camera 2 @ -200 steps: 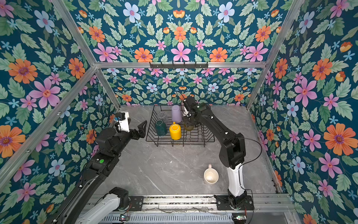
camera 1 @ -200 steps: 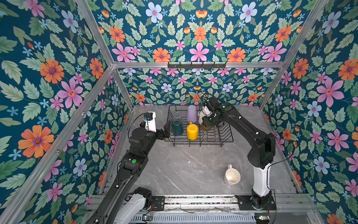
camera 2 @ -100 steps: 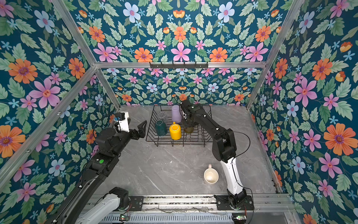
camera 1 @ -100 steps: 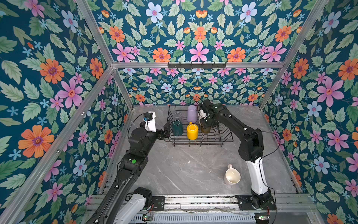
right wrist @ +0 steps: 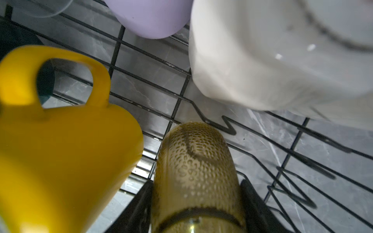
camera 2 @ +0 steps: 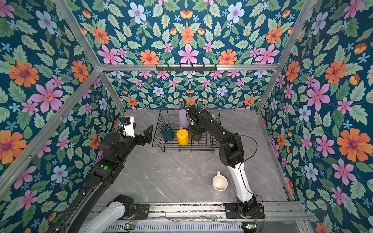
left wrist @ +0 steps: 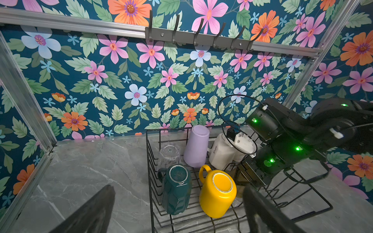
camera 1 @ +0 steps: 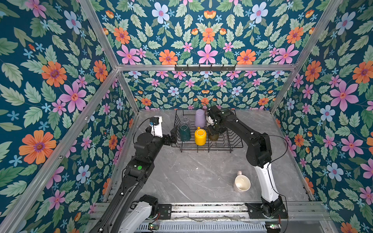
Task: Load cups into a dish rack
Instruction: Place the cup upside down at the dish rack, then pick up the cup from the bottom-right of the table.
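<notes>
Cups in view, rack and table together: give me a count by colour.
clear glass: 1
lilac tumbler: 1
white mug: 1, perhaps a second hidden beside it
dark green mug: 1
yellow mug: 1
olive-brown glass: 1
pale mug: 1
Total: 7 plainly seen

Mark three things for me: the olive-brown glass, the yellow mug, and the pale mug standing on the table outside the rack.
olive-brown glass (right wrist: 193, 171): right wrist view, on its dimpled side wall.
yellow mug (left wrist: 217, 201): left wrist view, on its side wall below the upturned base.
pale mug (camera 1: 242, 183): in a top view, inside its open mouth.
</notes>
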Available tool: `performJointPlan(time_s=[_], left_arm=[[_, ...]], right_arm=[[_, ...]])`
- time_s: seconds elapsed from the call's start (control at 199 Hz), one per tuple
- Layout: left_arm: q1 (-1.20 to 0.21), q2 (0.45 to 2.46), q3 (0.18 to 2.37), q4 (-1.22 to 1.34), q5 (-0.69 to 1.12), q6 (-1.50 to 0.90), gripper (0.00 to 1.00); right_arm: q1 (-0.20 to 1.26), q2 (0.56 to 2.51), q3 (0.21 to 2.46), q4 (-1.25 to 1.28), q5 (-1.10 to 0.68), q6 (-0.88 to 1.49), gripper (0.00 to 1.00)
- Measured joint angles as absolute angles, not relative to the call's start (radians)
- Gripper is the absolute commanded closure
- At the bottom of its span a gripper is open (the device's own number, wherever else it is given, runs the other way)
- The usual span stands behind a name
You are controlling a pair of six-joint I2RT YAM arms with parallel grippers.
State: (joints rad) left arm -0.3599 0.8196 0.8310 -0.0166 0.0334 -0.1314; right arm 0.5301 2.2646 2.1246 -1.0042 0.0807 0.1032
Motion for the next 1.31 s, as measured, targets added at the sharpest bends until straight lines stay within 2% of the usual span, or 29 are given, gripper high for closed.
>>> performJointPlan(time_s=[0.086, 0.473, 0.634, 0.881, 1.037, 1.309], left_arm=[[-0.358, 0.82, 0.831, -0.017, 0.034, -0.131, 0.0], [-0.354, 0.82, 0.831, -0.017, 0.033, -0.131, 0.0], [-0.353, 0.821, 0.831, -0.017, 0.033, -0.132, 0.0], [-0.353, 0.843, 0.835, -0.019, 0.047, -0.132, 0.0], [-0.353, 0.864, 0.841, -0.02, 0.062, -0.132, 0.0], [-0.353, 0.939, 0.897, -0.064, 0.115, -0.133, 0.02]], right_arm=[[0.53, 2.25, 2.106, -0.995, 0.081, 0.102, 0.2], [0.529, 2.162, 2.041, -0.974, 0.067, 0.128, 0.17], [0.528, 1.965, 1.847, -0.891, 0.054, 0.16, 0.15], [0.508, 1.556, 1.385, -0.705, 0.039, 0.277, 0.11], [0.481, 1.346, 1.168, -0.622, 0.054, 0.356, 0.04], [0.329, 1.084, 0.909, -0.514, 0.022, 0.471, 0.02]])
